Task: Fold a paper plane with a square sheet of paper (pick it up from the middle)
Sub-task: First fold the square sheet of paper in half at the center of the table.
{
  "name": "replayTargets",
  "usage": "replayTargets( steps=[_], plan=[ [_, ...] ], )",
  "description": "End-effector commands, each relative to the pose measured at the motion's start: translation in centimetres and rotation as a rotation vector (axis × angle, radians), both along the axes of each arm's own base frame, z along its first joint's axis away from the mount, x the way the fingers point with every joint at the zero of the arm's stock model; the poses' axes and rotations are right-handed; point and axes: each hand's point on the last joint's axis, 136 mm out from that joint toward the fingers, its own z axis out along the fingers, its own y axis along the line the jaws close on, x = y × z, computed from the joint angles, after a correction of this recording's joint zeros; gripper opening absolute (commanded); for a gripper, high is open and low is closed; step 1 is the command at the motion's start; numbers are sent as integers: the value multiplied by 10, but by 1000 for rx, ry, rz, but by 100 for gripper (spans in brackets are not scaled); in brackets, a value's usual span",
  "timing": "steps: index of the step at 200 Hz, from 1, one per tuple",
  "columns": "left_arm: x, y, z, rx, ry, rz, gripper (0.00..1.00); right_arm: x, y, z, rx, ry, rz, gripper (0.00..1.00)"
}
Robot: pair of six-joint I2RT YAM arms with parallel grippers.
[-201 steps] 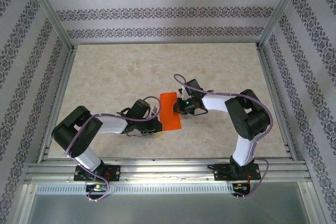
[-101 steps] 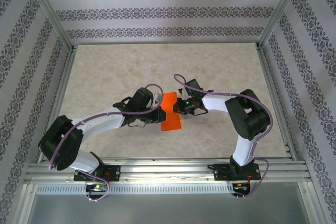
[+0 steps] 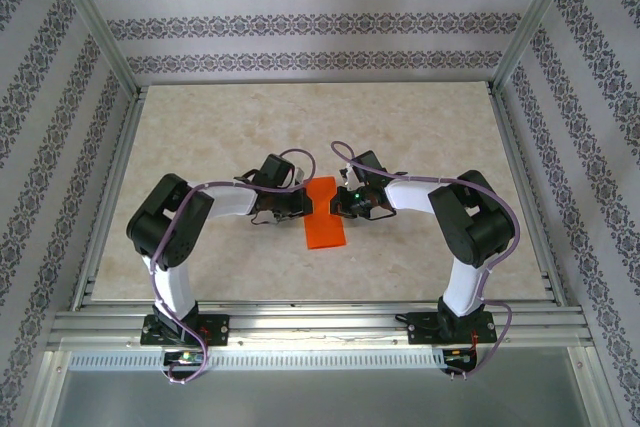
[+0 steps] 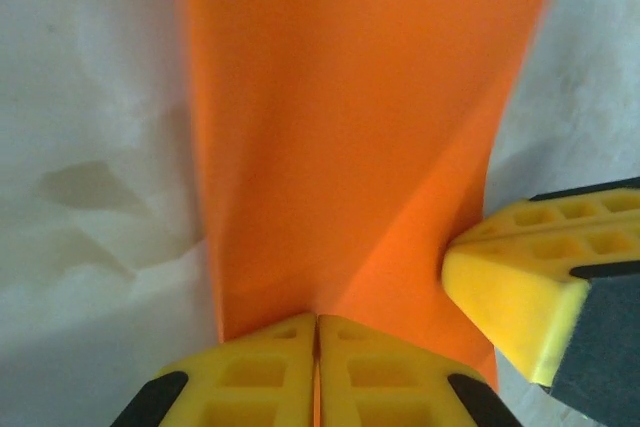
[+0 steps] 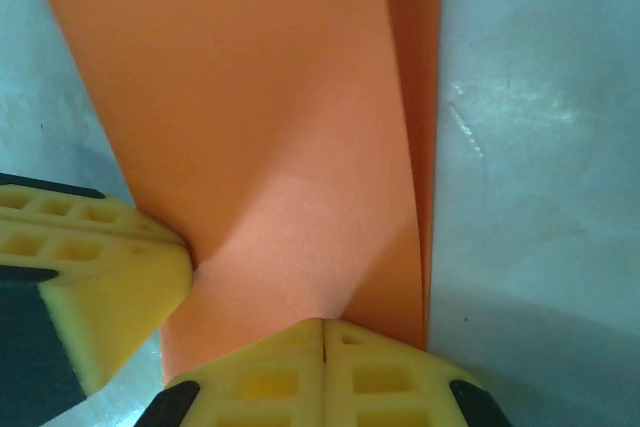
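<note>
Closest to me, the near end of the orange paper [image 3: 325, 234] lies flat on the tabletop [image 3: 200, 137], about in the middle. A little farther out, the left jaws are squeezed shut on the paper's left edge and the right jaws are squeezed shut on its right edge, so their yellow fingers [image 4: 250, 377] point at each other across it. Past them, the far end of the paper looks narrower, and one long side is folded over.

Square sheet of paper [image 3: 325, 227] on counter [image 3: 220, 127], between left end effector [image 3: 301, 208] and right end effector [image 3: 339, 203].
</note>
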Motion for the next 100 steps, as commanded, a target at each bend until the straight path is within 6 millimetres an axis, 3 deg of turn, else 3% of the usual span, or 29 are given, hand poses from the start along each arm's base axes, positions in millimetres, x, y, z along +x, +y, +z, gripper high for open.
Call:
replayTargets(
  steps=[1, 28, 76, 100],
  plan=[
    [-4, 14, -16, 54, 6, 25, 11, -26, -28, -33, -137, 112, -34, 0],
    [-16, 22, -38, 75, 85, 46, 11, -26, -26, -36, -139, 121, -31, 0],
    [13, 1, 23, -30, -36, 25, 15, -27, -27, -34, -144, 116, -28, 0],
    [24, 6, 26, -6, -56, 27, 17, -26, -25, -33, -138, 112, -25, 0]
  ],
)
